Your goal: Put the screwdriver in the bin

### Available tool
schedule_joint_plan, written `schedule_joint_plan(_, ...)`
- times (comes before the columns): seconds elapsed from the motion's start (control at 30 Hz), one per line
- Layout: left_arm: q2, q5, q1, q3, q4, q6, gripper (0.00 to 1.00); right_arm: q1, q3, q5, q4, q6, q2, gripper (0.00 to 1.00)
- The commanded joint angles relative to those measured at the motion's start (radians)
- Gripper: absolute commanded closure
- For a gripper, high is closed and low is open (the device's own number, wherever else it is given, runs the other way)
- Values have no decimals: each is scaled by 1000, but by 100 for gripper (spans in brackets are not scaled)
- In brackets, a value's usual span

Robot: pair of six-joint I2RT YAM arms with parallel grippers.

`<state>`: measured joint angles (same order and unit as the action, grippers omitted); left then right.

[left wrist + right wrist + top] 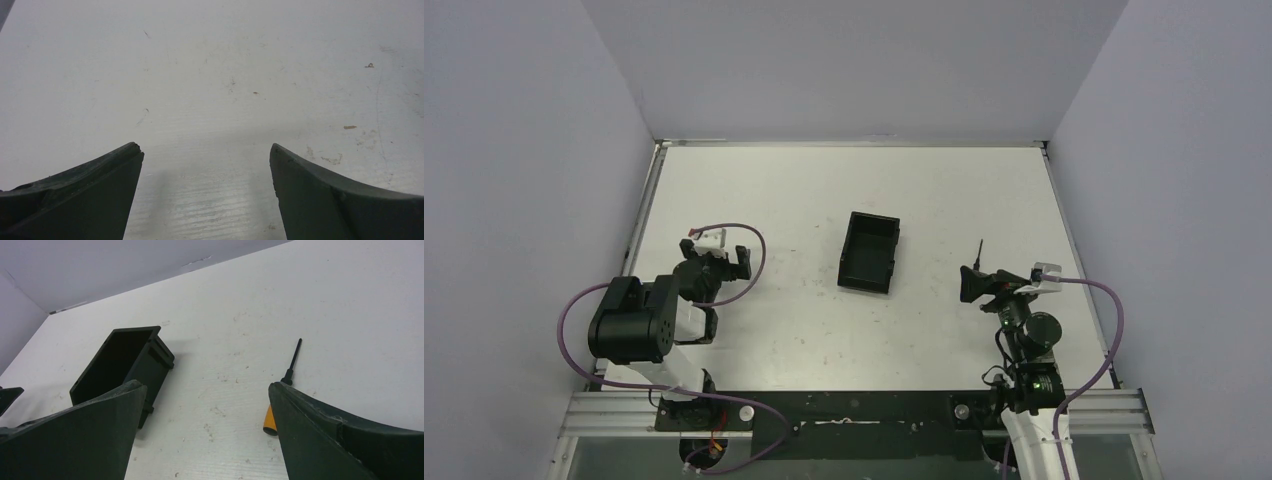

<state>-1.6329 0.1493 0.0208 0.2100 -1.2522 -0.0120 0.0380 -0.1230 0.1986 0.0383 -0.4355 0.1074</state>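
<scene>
I see the small black rectangular plastic bin [865, 281] [152, 367] standing open-topped near the middle of the white worktop [804, 190]. The small screwdriver with the orange handle and thin dark shaft [978, 250] [288, 379] lies flat on the worktop, well to the right of the bin, its shaft pointing toward the far edge. My right gripper [969, 283] [205, 386] sits low right beside it, fingers spread wide and holding nothing; in the wrist view one finger hides part of the orange handle. My left gripper [716, 255] [205, 147] is on the left side over bare worktop, fingers also wide apart and holding nothing.
</scene>
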Motion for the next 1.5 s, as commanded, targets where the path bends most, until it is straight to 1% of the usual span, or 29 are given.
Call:
schedule_joint_plan(0.0,16,-8,-4,14,-29,-5,3,-6,-47,-23,-42,20,13,0)
schedule_joint_plan(0.1,16,-8,-4,14,-29,-6,3,-6,-87,-24,-47,5,34,0)
schedule_joint_plan(0.2,16,-8,-4,14,-29,-6,3,-6,-158,-41,-53,-14,94,0)
schedule_joint_plan(0.33,16,-7,-4,14,-29,-6,3,-6,-330,-40,-4,20,234,0)
schedule_joint_plan(0.4,15,-7,-4,14,-30,-5,3,-6,-447,-70,61,35,347,0)
schedule_joint_plan(0.53,16,-7,-4,13,-31,-5,3,-7,-748,-207,336,54,657,0)
schedule_joint_plan(0.6,15,-8,-4,13,-32,-4,3,-6,-850,-227,419,78,801,0)
schedule_joint_plan(0.7,16,-8,-4,12,-33,-4,3,-7,-958,-246,526,96,999,0)
schedule_joint_plan(0.77,15,-8,-4,12,-33,-3,3,-7,-996,-239,567,113,1117,0)
schedule_joint_plan(0.83,16,-8,-4,12,-33,-5,3,-8,-999,-251,573,119,1208,0)
schedule_joint_plan(0.93,16,-8,-4,12,-32,-4,3,-7,-958,-260,533,120,1310,0)
schedule_joint_plan(1.03,16,-7,-4,12,-33,-3,3,-7,-916,-225,487,120,1400,0)
schedule_joint_plan(1.07,15,-8,-4,12,-34,-4,3,-8,-904,-214,475,120,1430,2)
schedule_joint_plan(1.2,16,-8,-4,12,-33,-4,3,-7,-868,-206,439,125,1512,18)
schedule_joint_plan(1.33,15,-8,-4,12,-33,-5,3,-7,-843,-184,420,132,1552,38)
schedule_joint_plan(1.4,16,-8,-4,13,-34,-4,3,-7,-832,-187,413,137,1565,46)
schedule_joint_plan(1.47,16,-8,-4,12,-33,-4,3,-7,-828,-186,411,143,1583,57)
